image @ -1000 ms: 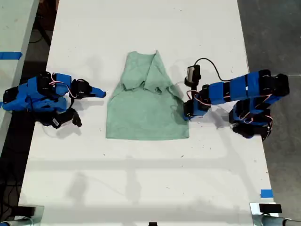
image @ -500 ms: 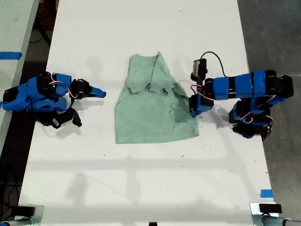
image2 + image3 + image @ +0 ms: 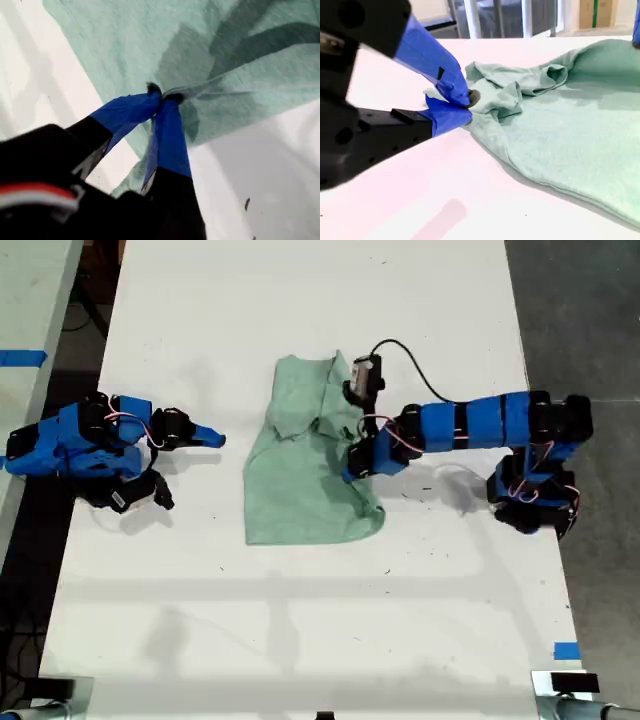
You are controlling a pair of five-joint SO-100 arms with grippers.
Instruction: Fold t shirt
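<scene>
Now my first gripper [image 3: 161,100] pinches the t shirt's [image 3: 300,490] edge mid-table, folding it across (fold 1 underway); next, lay it flat and release. My second gripper [image 3: 462,106] rests closed, empty.

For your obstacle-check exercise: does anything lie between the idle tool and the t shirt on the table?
Nothing visible does. My second gripper, the idle tool, points at the t shirt across bare white table. My first gripper is already shut on the shirt's far edge.
</scene>
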